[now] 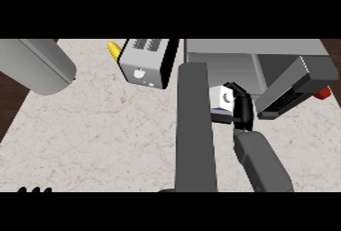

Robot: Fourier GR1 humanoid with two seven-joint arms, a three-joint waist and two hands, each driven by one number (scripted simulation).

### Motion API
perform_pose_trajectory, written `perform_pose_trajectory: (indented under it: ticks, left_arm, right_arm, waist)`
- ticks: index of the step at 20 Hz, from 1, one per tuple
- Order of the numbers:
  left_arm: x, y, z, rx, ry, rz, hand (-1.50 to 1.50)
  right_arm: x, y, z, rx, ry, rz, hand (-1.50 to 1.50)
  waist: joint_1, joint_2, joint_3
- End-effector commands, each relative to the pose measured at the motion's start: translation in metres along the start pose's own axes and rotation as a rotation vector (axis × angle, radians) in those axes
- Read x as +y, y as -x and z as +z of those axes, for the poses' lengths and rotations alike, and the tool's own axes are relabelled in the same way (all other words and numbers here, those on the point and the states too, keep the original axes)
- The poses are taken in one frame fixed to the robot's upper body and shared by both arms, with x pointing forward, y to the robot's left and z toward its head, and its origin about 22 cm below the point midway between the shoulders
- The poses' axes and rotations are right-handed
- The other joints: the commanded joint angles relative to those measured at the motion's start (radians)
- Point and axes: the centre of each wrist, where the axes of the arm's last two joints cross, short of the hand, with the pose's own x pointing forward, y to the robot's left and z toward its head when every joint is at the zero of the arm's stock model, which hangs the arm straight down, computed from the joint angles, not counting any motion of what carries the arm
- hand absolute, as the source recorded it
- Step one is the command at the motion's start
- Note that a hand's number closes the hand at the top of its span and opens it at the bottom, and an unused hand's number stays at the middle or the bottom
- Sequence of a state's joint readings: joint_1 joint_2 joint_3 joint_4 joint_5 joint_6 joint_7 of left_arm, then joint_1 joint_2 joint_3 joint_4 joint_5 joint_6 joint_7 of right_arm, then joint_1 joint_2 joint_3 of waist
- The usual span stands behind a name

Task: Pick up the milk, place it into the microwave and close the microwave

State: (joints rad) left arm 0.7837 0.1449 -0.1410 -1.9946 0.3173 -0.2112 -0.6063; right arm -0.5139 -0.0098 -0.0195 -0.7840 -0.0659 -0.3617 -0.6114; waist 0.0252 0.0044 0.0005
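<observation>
The right hand (241, 106) was curled round the milk carton (220, 100), holding it just at the microwave's (226, 56) mouth, about one o'clock from the counter's (100, 135) middle. The microwave door (293, 90) stood open toward six o'clock. Only the left hand's (33, 190) fingertips showed at seven o'clock, seemingly relaxed.

A single view looks steeply down from the robot's head onto the beige speckled stone worktop (100, 131), set close above it. It faces the worktop's far edge, where the grey box-shaped microwave (226, 56) sits; one grey forearm enters from the lower edge.
</observation>
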Motion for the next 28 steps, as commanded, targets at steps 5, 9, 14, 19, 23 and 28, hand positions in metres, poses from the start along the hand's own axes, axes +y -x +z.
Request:
perform_pose_trajectory:
  ticks: [5, 9, 14, 19, 23, 28]
  left_arm:
    - [0.006, 0.006, -0.007, -0.001, 0.021, 0.019, -1.5]
    - [0.001, -0.003, -0.009, -0.006, 0.027, -0.001, -1.5]
    - [0.003, 0.001, -0.013, 0.015, 0.055, 0.015, -1.5]
    - [0.01, 0.001, -0.019, -0.007, 0.065, 0.008, -1.5]
    - [0.009, 0.009, -0.017, 0.009, 0.07, 0.029, -1.5]
    - [0.012, 0.008, -0.015, -0.003, 0.069, 0.018, -1.5]
  right_arm:
    - [-0.007, 0.004, -0.046, 0.047, 0.047, 0.129, 1.5]
    - [-0.017, 0.018, -0.037, 0.042, 0.069, 0.226, 1.5]
    - [-0.028, 0.016, -0.047, 0.04, 0.056, 0.289, 1.5]
    - [-0.041, 0.008, -0.063, 0.002, 0.058, 0.387, 1.5]
    - [-0.059, 0.01, -0.064, -0.101, 0.083, 0.488, 1.5]
    - [-0.045, -0.005, -0.079, -0.114, 0.133, 0.458, 1.5]
  waist:
    - [0.02, 0.011, 0.001]
    - [0.043, 0.02, 0.003]
    - [0.068, 0.034, 0.004]
    - [0.079, 0.039, 0.004]
    - [0.087, 0.047, 0.005]
    - [0.104, 0.045, 0.006]
